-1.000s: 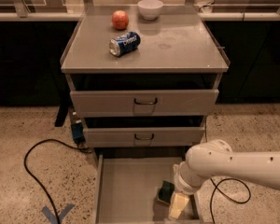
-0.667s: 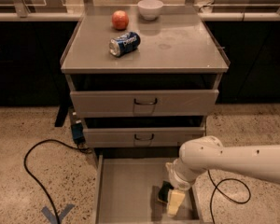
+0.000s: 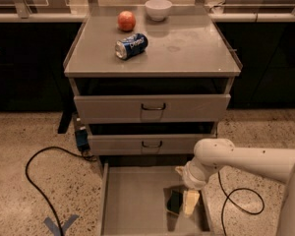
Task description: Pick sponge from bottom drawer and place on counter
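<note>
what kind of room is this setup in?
Likely a robotics lab or test kitchen: blue tape mark and loose cable on speckled floor, staged grey drawer cabinet. The gripper is down in the bottom drawer.

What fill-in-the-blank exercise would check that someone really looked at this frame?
1. The claw is down inside the ___ drawer, beside the sponge.
2. On the counter, the soda can lies on its ___.
3. The bowl at the back of the counter is ___ in colour.

Missing words: bottom; side; white.
</note>
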{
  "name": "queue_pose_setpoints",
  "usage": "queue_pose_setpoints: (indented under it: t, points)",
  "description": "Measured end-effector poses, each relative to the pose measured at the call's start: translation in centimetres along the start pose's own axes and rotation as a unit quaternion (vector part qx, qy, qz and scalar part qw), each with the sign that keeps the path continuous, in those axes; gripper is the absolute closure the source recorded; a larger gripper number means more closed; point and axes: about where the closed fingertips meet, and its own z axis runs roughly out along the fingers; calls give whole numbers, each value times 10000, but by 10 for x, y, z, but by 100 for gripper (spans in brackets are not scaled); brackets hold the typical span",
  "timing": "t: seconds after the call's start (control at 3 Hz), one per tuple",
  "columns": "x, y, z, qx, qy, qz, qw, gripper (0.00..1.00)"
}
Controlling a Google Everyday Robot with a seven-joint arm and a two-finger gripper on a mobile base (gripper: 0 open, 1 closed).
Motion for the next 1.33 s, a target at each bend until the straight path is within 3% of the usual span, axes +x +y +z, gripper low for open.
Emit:
queue_pose_setpoints:
  t: [0.33,1.0,1.33]
  points:
    - [25,-51,55,-292,-384,-96,9988,0]
    - [24,-50,61,-290,-485,-197,9982,0]
    - [26,-52,80,-257,-657,-452,9965,0]
